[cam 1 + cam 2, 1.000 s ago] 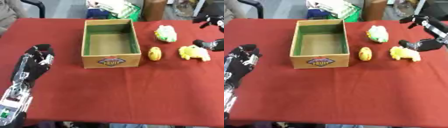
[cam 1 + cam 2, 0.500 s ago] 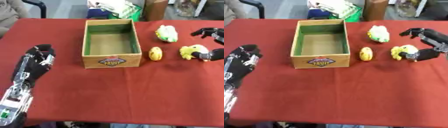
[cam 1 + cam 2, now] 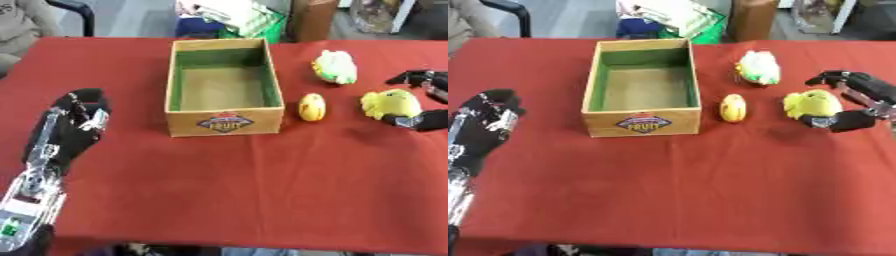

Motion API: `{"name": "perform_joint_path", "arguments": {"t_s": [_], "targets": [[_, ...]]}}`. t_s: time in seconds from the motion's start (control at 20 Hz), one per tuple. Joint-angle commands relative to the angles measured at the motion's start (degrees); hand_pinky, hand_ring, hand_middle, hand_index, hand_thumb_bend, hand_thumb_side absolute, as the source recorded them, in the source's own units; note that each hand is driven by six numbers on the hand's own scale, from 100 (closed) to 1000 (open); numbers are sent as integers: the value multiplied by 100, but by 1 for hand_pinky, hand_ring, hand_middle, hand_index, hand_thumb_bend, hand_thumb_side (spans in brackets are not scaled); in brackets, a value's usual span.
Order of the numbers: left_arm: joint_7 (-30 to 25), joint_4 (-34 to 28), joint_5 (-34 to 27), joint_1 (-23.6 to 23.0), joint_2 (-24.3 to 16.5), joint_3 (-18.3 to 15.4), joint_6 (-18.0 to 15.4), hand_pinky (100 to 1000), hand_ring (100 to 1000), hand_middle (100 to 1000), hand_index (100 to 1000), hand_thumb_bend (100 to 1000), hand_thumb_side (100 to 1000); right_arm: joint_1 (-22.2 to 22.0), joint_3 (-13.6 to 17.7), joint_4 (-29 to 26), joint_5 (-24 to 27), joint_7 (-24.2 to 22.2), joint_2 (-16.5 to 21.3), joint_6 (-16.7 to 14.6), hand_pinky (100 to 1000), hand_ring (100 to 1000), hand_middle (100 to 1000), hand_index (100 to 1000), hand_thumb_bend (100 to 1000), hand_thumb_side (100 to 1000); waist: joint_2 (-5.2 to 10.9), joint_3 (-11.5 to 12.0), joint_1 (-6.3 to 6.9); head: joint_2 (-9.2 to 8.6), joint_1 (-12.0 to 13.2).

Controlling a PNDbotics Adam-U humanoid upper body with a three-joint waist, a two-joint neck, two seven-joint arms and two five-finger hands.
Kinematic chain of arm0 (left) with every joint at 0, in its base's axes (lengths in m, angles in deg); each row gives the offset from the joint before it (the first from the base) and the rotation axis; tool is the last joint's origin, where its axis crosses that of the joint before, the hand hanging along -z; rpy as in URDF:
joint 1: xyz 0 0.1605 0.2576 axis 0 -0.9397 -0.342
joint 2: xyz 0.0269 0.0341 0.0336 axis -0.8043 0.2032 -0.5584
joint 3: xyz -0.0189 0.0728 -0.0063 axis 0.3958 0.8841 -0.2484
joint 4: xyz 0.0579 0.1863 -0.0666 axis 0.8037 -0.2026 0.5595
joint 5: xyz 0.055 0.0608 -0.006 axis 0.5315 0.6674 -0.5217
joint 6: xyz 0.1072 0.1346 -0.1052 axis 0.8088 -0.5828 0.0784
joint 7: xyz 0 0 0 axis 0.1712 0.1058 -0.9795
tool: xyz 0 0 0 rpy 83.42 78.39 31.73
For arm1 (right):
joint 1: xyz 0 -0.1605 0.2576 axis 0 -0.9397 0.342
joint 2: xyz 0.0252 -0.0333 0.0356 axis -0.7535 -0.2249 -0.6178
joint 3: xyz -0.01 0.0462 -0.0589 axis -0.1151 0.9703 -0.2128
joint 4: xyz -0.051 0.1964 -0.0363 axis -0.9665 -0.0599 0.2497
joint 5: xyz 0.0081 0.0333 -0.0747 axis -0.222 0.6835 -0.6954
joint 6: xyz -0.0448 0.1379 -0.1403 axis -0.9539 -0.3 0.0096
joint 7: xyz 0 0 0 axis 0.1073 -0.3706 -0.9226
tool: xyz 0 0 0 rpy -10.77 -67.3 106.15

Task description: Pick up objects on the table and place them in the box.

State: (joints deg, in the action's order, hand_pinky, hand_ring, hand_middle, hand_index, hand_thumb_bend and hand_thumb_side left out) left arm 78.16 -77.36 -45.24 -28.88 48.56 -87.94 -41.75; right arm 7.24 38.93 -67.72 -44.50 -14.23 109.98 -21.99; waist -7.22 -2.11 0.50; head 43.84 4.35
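A wooden fruit box (image 3: 641,122) with a green-lined inside is seen standing empty near the middle of a red tablecloth (image 3: 710,190). Three things are laid out to its right, all still on the cloth: a small yellow oval object (image 3: 732,107) just beside the box's front right corner, a pale green and white soft toy (image 3: 757,68) farther back, and a yellow soft toy (image 3: 811,103) nearest the right edge.

The right hand (image 3: 857,100) is brought in from the right and is set about the yellow soft toy: the fingers are spread wide behind it and the thumb lies low at its front, touching or nearly touching it. The toy is bracketed rather than held; whether any pad is already pressed into it cannot be told for certain from these views. The left hand (image 3: 72,125) is rested idle at the left side of the table, its fingers loosely curled round nothing.

The step in hand is judged to be the grasp of the yellow toy. It would be done well if the fingers were lowered over the far side and closed towards the thumb across the toy's body, so that the soft shape is squeezed evenly and not pushed off sideways. The toy should be lifted well clear of the box wall before being carried left, past the oval object, and released over the open inside.
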Motion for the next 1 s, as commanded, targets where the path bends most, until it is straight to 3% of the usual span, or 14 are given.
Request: {"name": "perform_joint_path", "arguments": {"t_s": [0.05,0.2,0.45,0.6,0.8,1.0], "targets": [[-25,-91,20,49,-75,-9,-6,798,625,604,720,170,221,76,86,75,-293,354,119,227,730,840,787,900,448,744,78,4,-2,27,-15],[-27,-93,21,48,-73,-9,-6,799,625,604,721,170,221,58,97,140,-492,710,108,504,726,835,786,900,451,742,78,9,4,27,-20],[-28,-90,23,42,-69,-9,-4,798,625,604,720,169,221,42,144,256,-702,1052,124,657,717,828,789,895,452,736,77,7,11,27,-18],[-29,-91,21,41,-65,-8,-5,799,625,604,721,169,221,21,212,358,-876,1284,139,907,705,811,772,882,415,725,78,7,16,27,-22],[-33,-90,20,39,-62,-5,-4,799,625,604,721,169,221,13,142,412,-1004,1435,82,1257,646,750,699,850,329,696,80,9,20,27,-31],[-37,-88,22,35,-58,-3,-3,799,624,604,721,169,221,-1,108,452,-1014,1395,54,1367,536,653,590,772,190,645,81,8,28,27,-34]]}}
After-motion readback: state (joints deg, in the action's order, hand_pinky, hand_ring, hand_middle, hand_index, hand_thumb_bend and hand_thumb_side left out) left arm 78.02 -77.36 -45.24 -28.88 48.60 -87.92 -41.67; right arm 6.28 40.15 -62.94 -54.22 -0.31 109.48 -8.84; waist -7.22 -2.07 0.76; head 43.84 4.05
